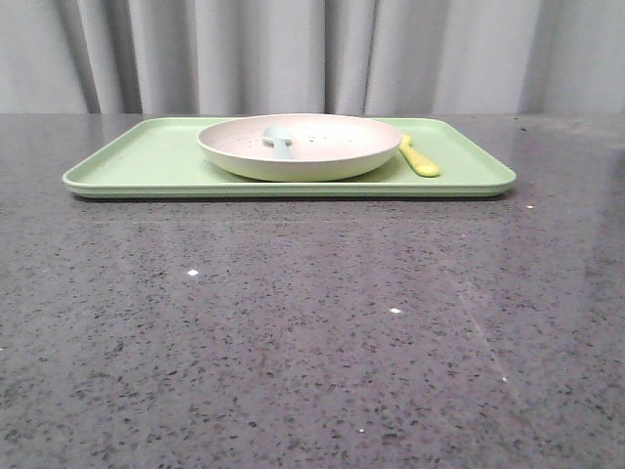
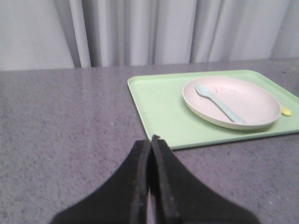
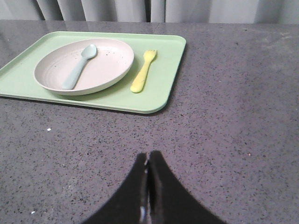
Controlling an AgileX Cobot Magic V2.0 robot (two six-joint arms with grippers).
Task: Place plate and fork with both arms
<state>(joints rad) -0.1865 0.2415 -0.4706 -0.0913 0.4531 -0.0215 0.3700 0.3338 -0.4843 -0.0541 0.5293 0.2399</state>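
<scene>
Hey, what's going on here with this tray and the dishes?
Nothing is being handled right now. The plate sits on the green tray with a blue spoon lying in it, and the fork lies on the tray beside the plate. The left hand and right hand are both closed and empty, back from the tray.

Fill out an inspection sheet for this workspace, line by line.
Surface: dark speckled stone table, with light-green tray on it.
Job's things: plate sits on the tray; fork lies on the tray beside the plate, on the robot's right.
Clutter: blue-grey spoon lies in the plate.
Grippers: left gripper shut, empty; right gripper shut, empty; both over bare table, short of the tray.
Cables: nothing seen.
Surroundings: grey curtain behind the table.
</scene>
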